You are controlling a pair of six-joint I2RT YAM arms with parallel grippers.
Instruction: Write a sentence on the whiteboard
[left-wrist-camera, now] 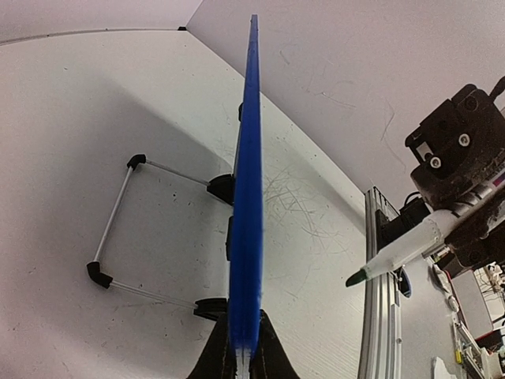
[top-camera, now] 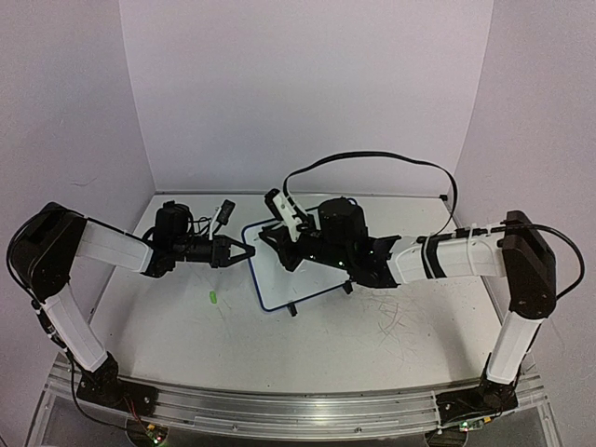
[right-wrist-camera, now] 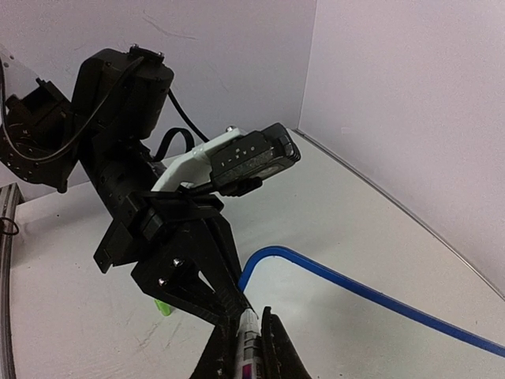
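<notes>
A robotics lab test cell: a scuffed white bench boxed in by plain pale backdrop panels. A slotted aluminium rail carries the bolted black-and-white jointed left arm and right arm, and a thin black cable loops loose.

The flat white table bears thin grey scribble marks right of centre. A small bright green cap lies on its left half. The small blue-framed white board stands on black feet, with its thin silver wire prop lying on the surface.
</notes>
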